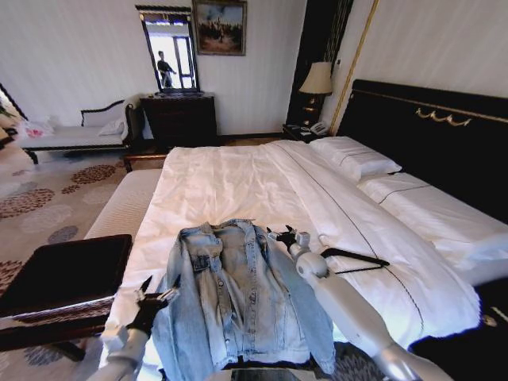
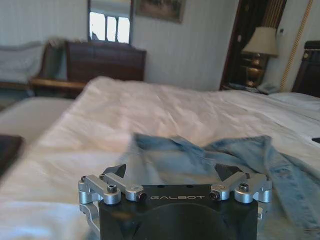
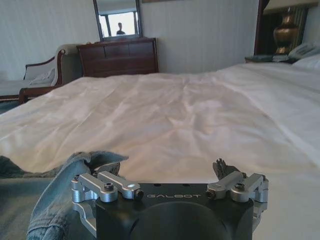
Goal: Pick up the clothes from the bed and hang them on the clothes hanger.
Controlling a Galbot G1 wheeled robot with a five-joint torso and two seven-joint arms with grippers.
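A: Status on the jacket?

B: Denim jacket lies flat on the bed, front up, collar toward the far side, hem at the side edge nearest me. One sleeve hangs down on my left side.

A: Hands?

B: My left hand is at the jacket's left shoulder and sleeve, fingers spread apart, nothing between them. Left wrist view has the same: left hand released, denim folds just past the fingertips.

A: Right one?

B: My right hand sits at the jacket's collar on the right side, also spread wide. In the right wrist view the right hand has a fold of denim at one finger; I can't tell whether it touches. The other finger is over bare sheet. Not clamped on anything.

A: Hanger?

B: Black clothes hanger lies flat on the sheet just beside my right forearm, on the pillow side, apart from the jacket.

A: Anything else close by?

B: Dark bench to my left beside the bed. Lamp on the nightstand by the headboard.
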